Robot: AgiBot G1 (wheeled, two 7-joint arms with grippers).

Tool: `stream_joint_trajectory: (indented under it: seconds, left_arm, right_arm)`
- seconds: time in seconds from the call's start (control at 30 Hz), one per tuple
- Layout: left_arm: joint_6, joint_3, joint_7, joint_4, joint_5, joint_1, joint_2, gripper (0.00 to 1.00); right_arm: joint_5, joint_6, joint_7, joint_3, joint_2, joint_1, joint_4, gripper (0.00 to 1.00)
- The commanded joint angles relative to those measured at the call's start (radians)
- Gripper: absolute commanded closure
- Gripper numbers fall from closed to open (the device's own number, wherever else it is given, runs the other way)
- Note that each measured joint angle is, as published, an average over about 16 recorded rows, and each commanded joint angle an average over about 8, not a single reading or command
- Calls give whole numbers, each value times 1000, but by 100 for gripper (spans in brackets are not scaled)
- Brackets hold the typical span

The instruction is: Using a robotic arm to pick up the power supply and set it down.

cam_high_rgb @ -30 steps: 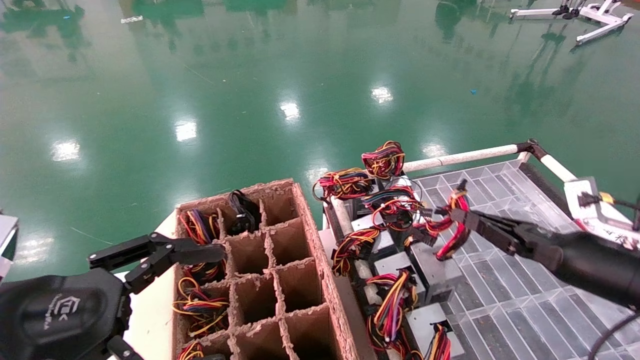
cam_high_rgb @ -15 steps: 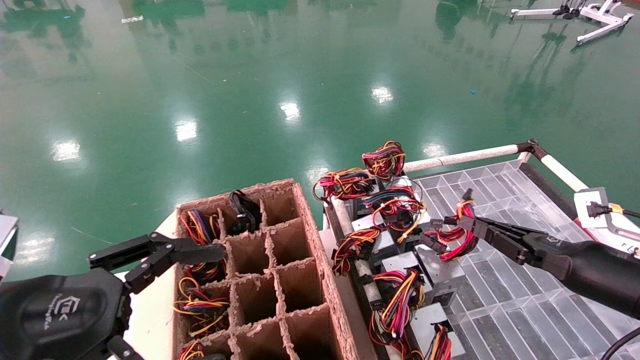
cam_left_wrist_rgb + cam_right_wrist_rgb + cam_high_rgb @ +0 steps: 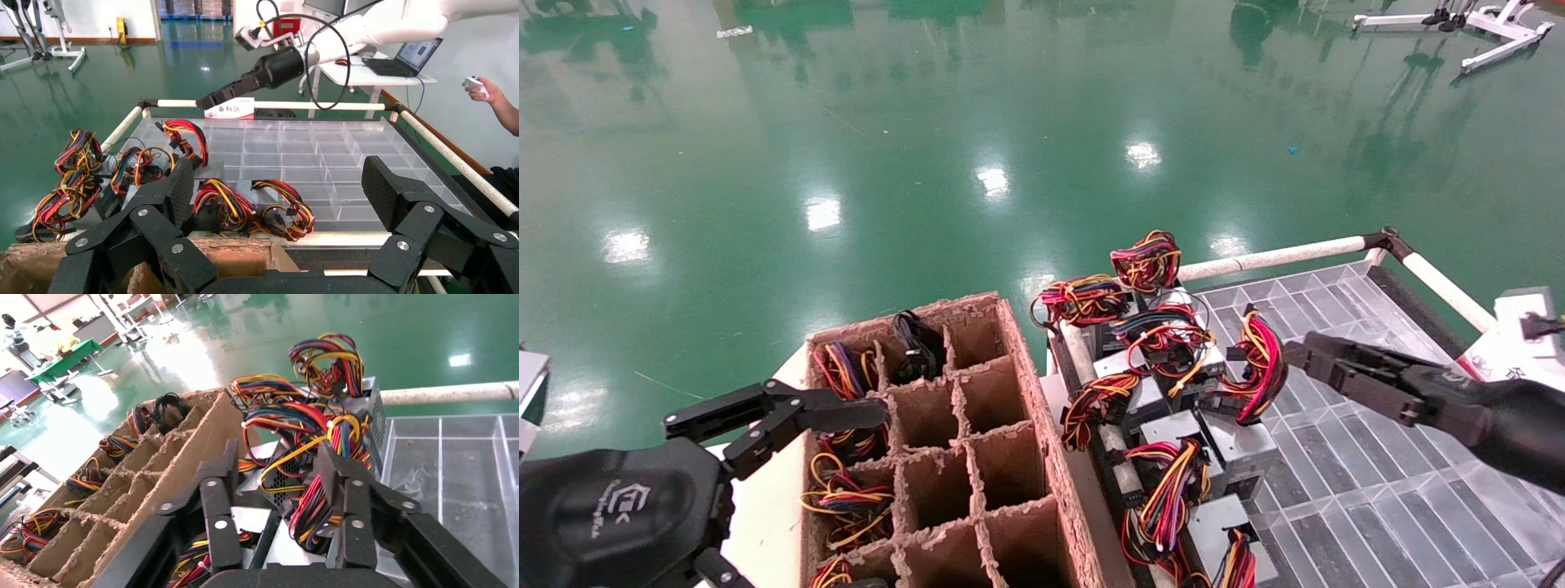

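The power supply (image 3: 1243,446), a grey metal box with a red, yellow and black wire bundle (image 3: 1261,367), rests on the clear tray among several others. My right gripper (image 3: 1302,358) hovers just right of that bundle, open, holding nothing. In the right wrist view, my right gripper (image 3: 275,468) has its fingers (image 3: 224,471) spread, with the bundle (image 3: 312,508) and grey casing (image 3: 269,545) just ahead of them. My left gripper (image 3: 789,408) is parked open beside the cardboard box; in the left wrist view, my left gripper (image 3: 281,190) is empty.
A brown cardboard divider box (image 3: 1009,384) holds wired units in its left cells. More power supplies (image 3: 1148,392) line the left edge of the gridded clear tray (image 3: 1336,457). A white rail (image 3: 1271,257) borders the tray. A person (image 3: 489,98) stands beyond it.
My right gripper held the wire bundle of the power supply on the tray, opened and drew back to the right. The bundle now rests on its box. The left arm is still.
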Motion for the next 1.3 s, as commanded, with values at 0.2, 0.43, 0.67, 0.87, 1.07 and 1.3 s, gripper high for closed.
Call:
stream_joint_trajectory:
  seconds: [0.2, 0.43, 0.67, 0.87, 1.07, 1.3]
  left_arm:
    - [0, 0, 0, 0, 0, 0, 0, 0]
    - [0, 0, 0, 0, 0, 0, 0, 0]
    - [0, 0, 0, 0, 0, 0, 0, 0]
    - [0, 0, 0, 0, 0, 0, 0, 0]
    - [0, 0, 0, 0, 0, 0, 0, 0]
    - [0, 0, 0, 0, 0, 0, 0, 0]
  right_arm:
    - [3, -14, -2, 6, 29, 6, 36, 0]
    - [-5, -8, 13, 45, 42, -30, 147, 0]
    - [-14, -1, 40, 96, 53, -79, 290, 0]
    - [-23, 5, 62, 140, 62, -121, 412, 0]
    - [-31, 12, 85, 184, 72, -162, 534, 0]
    - [-41, 19, 112, 236, 83, -211, 678, 0]
